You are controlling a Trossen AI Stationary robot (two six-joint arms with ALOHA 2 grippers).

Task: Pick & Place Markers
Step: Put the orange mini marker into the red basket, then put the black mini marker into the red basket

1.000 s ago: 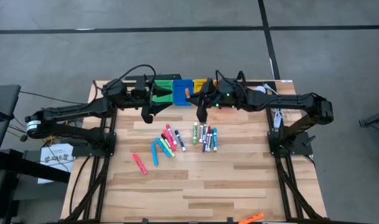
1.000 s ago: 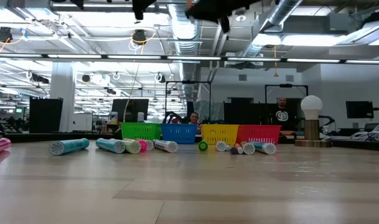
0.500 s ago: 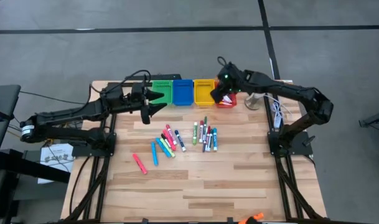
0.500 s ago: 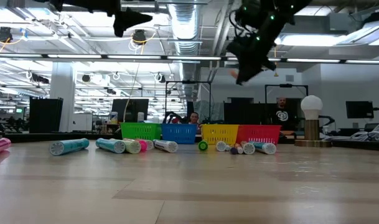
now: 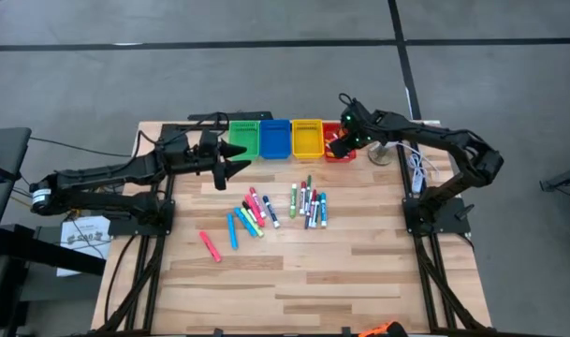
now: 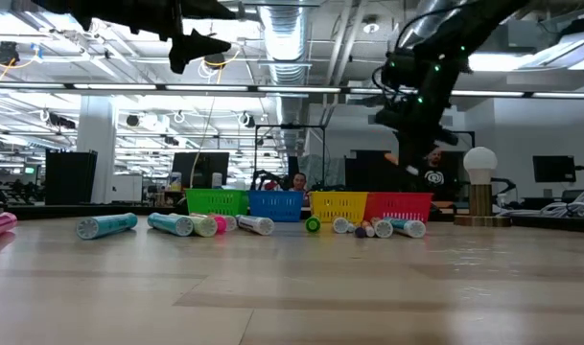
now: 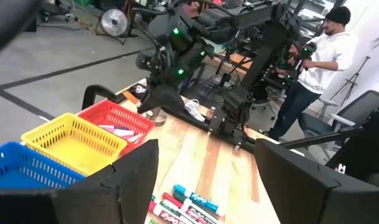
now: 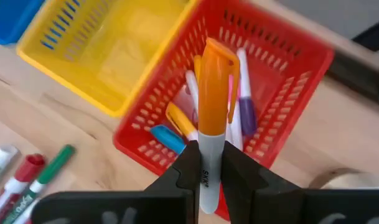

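My right gripper (image 5: 341, 142) hangs over the red bin (image 8: 289, 81) at the far right of the bin row, shut on a marker with an orange cap (image 8: 213, 87). The red bin holds a few markers, among them a purple one (image 8: 246, 112). More markers (image 5: 308, 201) lie loose in two clusters at mid table, with a pink one (image 5: 210, 245) apart from them. My left gripper (image 5: 236, 159) hovers open above the table in front of the green bin (image 5: 244, 139), with nothing between its fingers (image 7: 133, 180). My right gripper pinches the marker's white barrel (image 8: 206, 163) between its two fingers, just behind the orange cap. The fingers slant down from the table's right, and the marker lies along them. Its cap end sticks out past the fingertips toward the red bin, held clear above it (image 6: 392, 158).
The green bin, the blue bin (image 5: 274, 139), the yellow bin (image 5: 306, 139) and the red bin stand in a row along the far edge. A round-headed stand (image 6: 480, 182) and cables (image 5: 416, 168) are at the right. A person (image 7: 313, 68) stands beyond the table's right side.
My right gripper has swung from over the blue and yellow bins toward the table's right, come down and tipped steeply downward, carrying the orange-capped marker to above the red bin. My left gripper has sunk a little and levelled out.
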